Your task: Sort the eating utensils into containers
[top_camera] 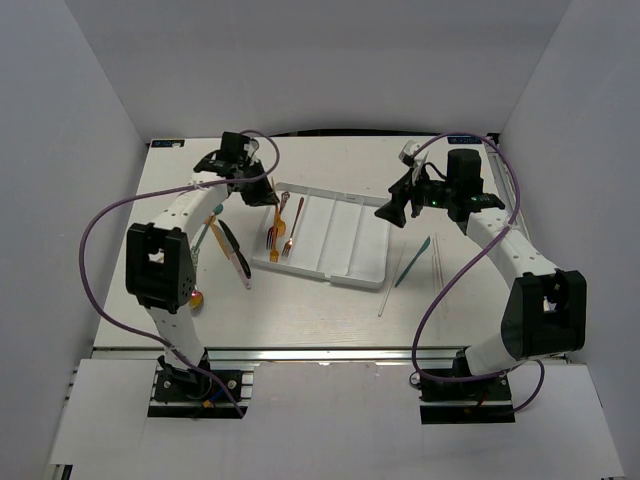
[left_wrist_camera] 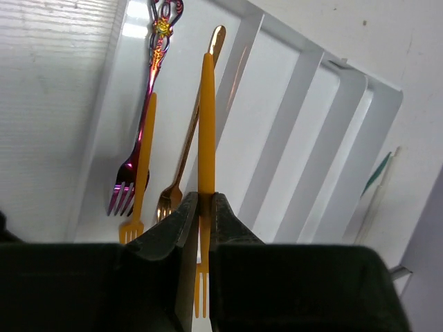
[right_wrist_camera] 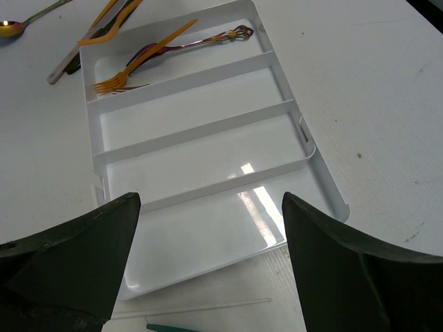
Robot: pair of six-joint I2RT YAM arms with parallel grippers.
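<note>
My left gripper [left_wrist_camera: 203, 204] is shut on an orange fork [left_wrist_camera: 206, 124], held over the leftmost compartment of the white tray [left_wrist_camera: 291, 124], handle pointing away. Below it lie an iridescent purple fork [left_wrist_camera: 151, 104], another orange fork [left_wrist_camera: 144, 162] and a copper fork [left_wrist_camera: 185, 155]. From above, the left gripper [top_camera: 262, 192] hangs over the tray's far left corner [top_camera: 330, 262]. My right gripper [right_wrist_camera: 211, 197] stands open and bare above the tray's right side [right_wrist_camera: 325, 187]; seen from above, the right gripper [top_camera: 395, 212] is just off that edge.
Right of the tray lie a teal utensil [top_camera: 412, 262] and thin chopsticks [top_camera: 437, 258]. To the tray's left rest a black knife [top_camera: 232, 245], an orange piece [top_camera: 214, 226], a teal piece [top_camera: 203, 236] and a shiny spoon [top_camera: 196, 298]. White walls enclose the table.
</note>
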